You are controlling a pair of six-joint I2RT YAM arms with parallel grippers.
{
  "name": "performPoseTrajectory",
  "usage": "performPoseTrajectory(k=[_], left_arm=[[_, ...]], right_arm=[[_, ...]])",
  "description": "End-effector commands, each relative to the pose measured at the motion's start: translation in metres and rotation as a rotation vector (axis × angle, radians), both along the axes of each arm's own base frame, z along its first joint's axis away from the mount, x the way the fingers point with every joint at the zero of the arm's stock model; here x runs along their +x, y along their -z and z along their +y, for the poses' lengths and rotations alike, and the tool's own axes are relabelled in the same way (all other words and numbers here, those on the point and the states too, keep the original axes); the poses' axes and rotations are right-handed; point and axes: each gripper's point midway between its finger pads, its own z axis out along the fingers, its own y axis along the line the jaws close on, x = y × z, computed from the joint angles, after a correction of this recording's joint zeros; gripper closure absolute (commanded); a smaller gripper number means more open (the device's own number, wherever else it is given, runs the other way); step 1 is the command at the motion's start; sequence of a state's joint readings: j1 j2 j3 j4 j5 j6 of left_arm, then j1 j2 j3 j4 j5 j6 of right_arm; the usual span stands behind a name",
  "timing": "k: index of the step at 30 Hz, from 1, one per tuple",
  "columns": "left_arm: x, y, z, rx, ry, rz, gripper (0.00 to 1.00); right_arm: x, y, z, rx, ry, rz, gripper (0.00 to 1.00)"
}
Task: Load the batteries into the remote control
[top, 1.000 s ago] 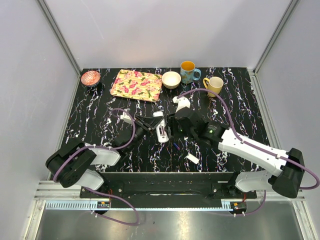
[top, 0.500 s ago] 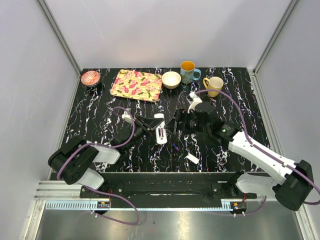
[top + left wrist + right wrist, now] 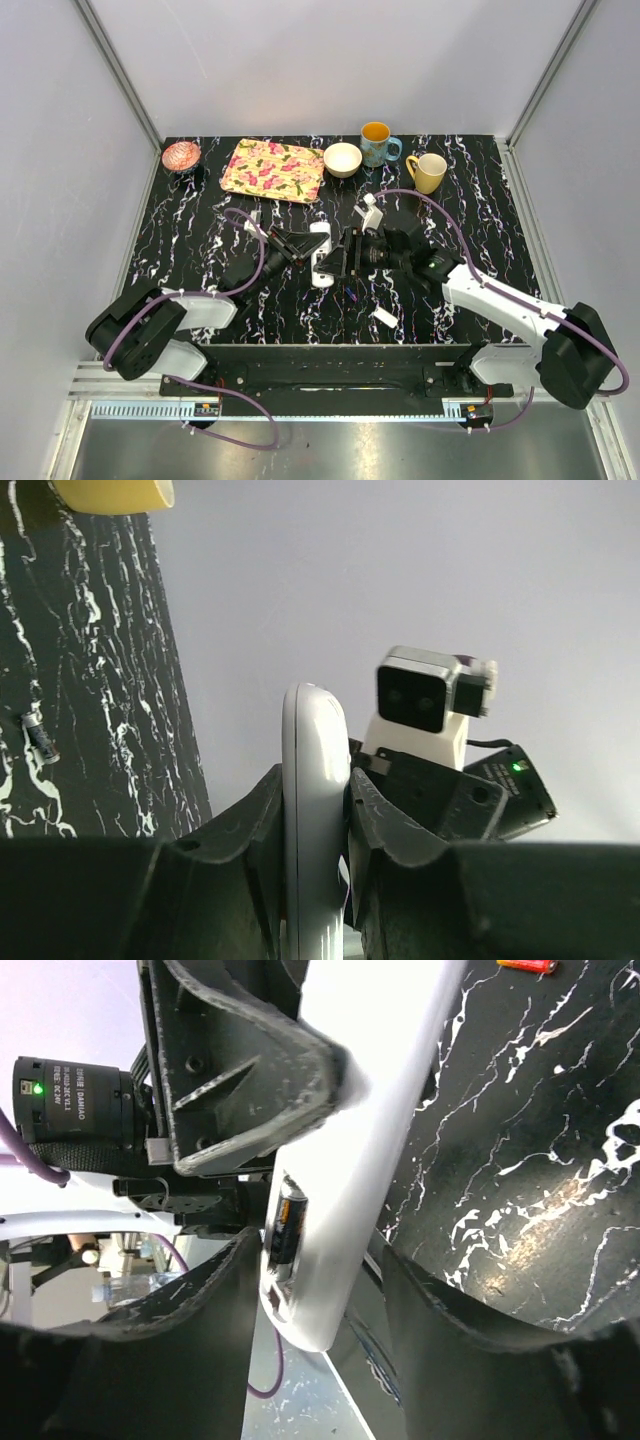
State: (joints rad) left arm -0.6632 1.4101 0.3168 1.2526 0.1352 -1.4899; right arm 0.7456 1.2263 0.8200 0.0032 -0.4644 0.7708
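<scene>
The white remote control (image 3: pixel 320 255) is held above the table, with my left gripper (image 3: pixel 298 243) shut on its middle. In the left wrist view the remote control (image 3: pixel 314 780) stands on edge, pinched between both fingers. My right gripper (image 3: pixel 320 1260) is open and straddles one rounded end of the remote control (image 3: pixel 370 1150), with a gap on each side. One battery (image 3: pixel 288 1222) sits in the open compartment. A loose battery (image 3: pixel 40 738) lies on the table; another, orange (image 3: pixel 527 965), shows at the top edge.
The loose white cover piece (image 3: pixel 385 316) lies near the front edge. Along the back stand a floral tray (image 3: pixel 272 170), a pink bowl (image 3: pixel 181 155), a cream bowl (image 3: pixel 342 159), a teal mug (image 3: pixel 377 144) and a yellow mug (image 3: pixel 428 172).
My right gripper pulled back to the right half a second ago and has returned to the remote's end. The left gripper has kept its hold, shifting the remote slightly farther back.
</scene>
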Motion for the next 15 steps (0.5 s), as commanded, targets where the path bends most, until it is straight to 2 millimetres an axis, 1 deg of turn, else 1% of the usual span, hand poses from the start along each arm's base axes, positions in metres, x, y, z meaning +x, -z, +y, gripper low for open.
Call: performPoseTrajectory(k=[1, 3, 4, 7, 9, 10, 12, 14, 15], left_arm=[[-0.017, -0.083, 0.01, -0.175, 0.016, -0.257, 1.0], [-0.018, -0.085, 0.01, -0.171, 0.021, -0.261, 1.0], [-0.019, -0.086, 0.009, -0.172, 0.025, -0.262, 1.0], [-0.02, -0.086, 0.009, -0.161, 0.03, -0.265, 1.0], [-0.021, -0.084, 0.008, -0.152, 0.039, -0.26, 1.0], [-0.022, -0.082, 0.007, -0.148, 0.043, -0.26, 1.0], [-0.023, -0.079, 0.004, -0.135, 0.066, -0.257, 0.99], [-0.022, -0.076, 0.001, -0.128, 0.096, -0.241, 0.94], [-0.025, -0.073, -0.004, -0.118, 0.138, -0.238, 0.9]], right_arm=[[0.0, -0.011, 0.008, 0.081, -0.028, -0.016, 0.49], [0.0, -0.014, 0.009, 0.11, -0.034, -0.017, 0.56], [0.0, -0.012, 0.009, 0.114, -0.035, -0.012, 0.63], [0.0, -0.016, 0.01, 0.144, -0.043, -0.014, 0.76], [-0.001, -0.019, 0.011, 0.163, -0.06, -0.014, 0.95], [-0.001, -0.02, 0.011, 0.168, -0.064, -0.009, 1.0], [-0.007, -0.024, 0.013, 0.193, -0.104, -0.013, 1.0], [-0.012, -0.025, 0.014, 0.202, -0.15, -0.007, 1.0], [-0.014, -0.025, 0.014, 0.203, -0.166, -0.008, 1.0]])
